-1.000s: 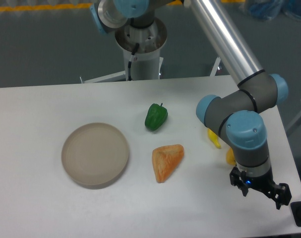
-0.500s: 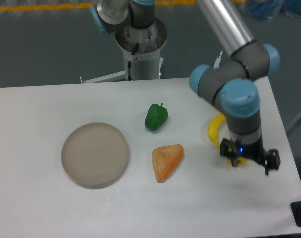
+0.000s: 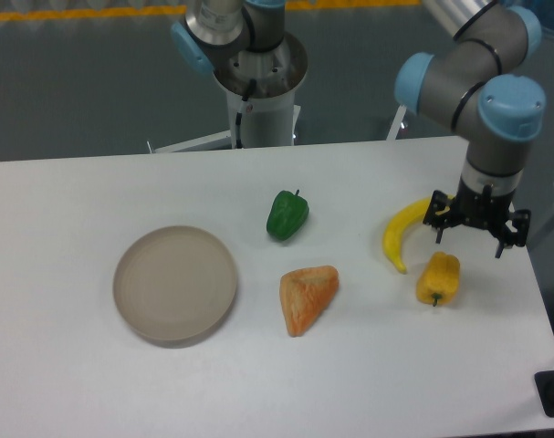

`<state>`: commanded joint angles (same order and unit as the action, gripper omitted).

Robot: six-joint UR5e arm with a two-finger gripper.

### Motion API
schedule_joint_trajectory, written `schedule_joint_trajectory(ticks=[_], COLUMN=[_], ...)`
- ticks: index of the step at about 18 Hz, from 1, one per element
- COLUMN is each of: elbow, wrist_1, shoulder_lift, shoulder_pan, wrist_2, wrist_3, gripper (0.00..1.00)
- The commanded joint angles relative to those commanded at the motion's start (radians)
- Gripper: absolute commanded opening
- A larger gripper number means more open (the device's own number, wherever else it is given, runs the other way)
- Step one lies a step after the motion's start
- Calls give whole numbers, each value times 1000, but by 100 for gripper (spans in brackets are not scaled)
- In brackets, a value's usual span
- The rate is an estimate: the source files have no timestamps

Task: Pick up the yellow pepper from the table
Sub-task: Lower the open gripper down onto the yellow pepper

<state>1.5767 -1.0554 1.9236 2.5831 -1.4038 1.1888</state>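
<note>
The yellow pepper (image 3: pixel 438 279) lies on its side on the white table (image 3: pixel 76 383), near the right edge, its stem toward the front. My gripper (image 3: pixel 474 235) hangs just behind and slightly right of it, above the table, fingers pointing down. The fingers stand apart, open, with nothing between them. The pepper is free of the gripper.
A curved yellow banana (image 3: pixel 402 233) lies just left of the gripper and behind the pepper. A green pepper (image 3: pixel 287 215) sits mid-table, an orange wedge-shaped food item (image 3: pixel 306 297) in front of it, and a round beige plate (image 3: pixel 175 284) to the left. The table's right edge is close.
The gripper has moved from the table's front right corner back toward the rear, uncovering the yellow pepper and banana. The objects have not moved.
</note>
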Motion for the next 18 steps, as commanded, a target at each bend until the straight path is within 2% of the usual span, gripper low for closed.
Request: schedule_joint_trajectory(ticks=[3,5,7,12,18], elbow=[12,3,20,48,71], wrist_1=[5,46,100,118,192], shoulder_lift=[2,12,29,35,64], shoulder_pan=[6,-1,-4,-9,-34], wrist_2=[6,5,5,12,11], wrist_3=[28,29,26,-11,-86], gripper=[100,100,100,100,100])
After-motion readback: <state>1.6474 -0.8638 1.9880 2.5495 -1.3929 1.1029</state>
